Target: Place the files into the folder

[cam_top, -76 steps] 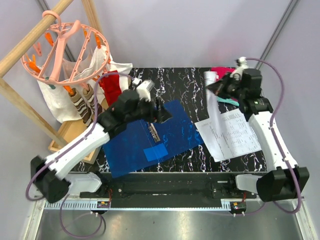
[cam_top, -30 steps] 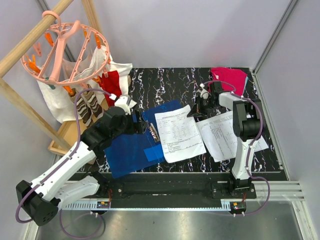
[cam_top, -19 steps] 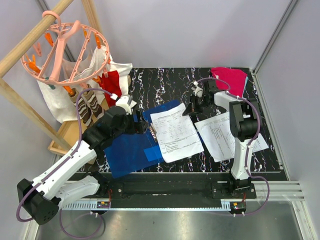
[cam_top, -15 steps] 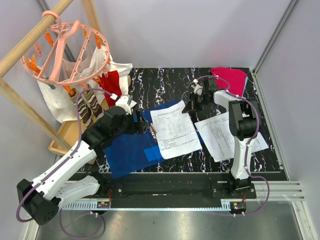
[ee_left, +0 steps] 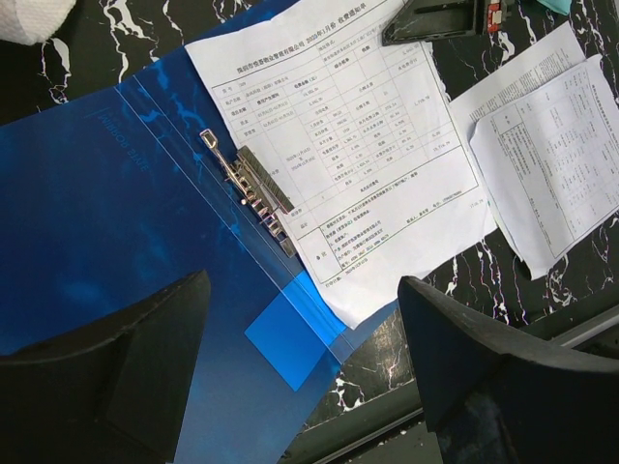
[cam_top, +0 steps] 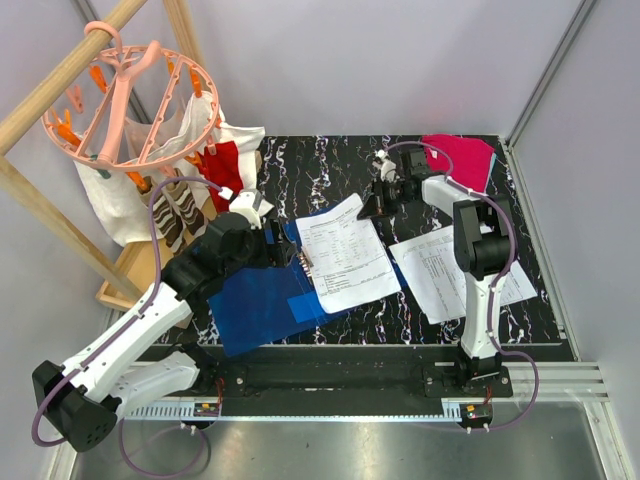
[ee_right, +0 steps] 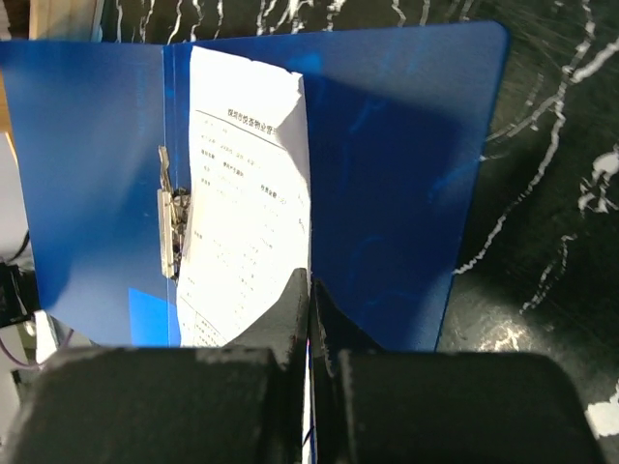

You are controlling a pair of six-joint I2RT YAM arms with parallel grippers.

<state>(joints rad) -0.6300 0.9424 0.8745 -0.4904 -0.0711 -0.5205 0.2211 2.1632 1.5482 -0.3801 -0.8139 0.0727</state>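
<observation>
- We see the folder (cam_top: 250,300) lying spread flat on the black marbled tabletop (cam_top: 330,160), left of centre and reaching towards the near edge
- One printed sheet (cam_top: 345,255) rests on its right half, tilted, with its near corner overhanging the folder's edge; the other sheets (cam_top: 465,265) lie near the right edge
- The right gripper (cam_top: 383,200) has its fingers pressed together on the sheet's far corner
- The left gripper (ee_left: 302,300) hovers over the folder with its fingers spread wide, holding nothing
- The metal clip (ee_left: 250,191) along the spine lies by the sheet's left edge; we cannot tell whether it overlaps the paper
- We judge three risks from here: if let go now, the sheet would sit crooked and stick out; a hard pull could crease the pinched corner; and with nothing pinning the glossy folder, dragging the paper may slide it
</observation>
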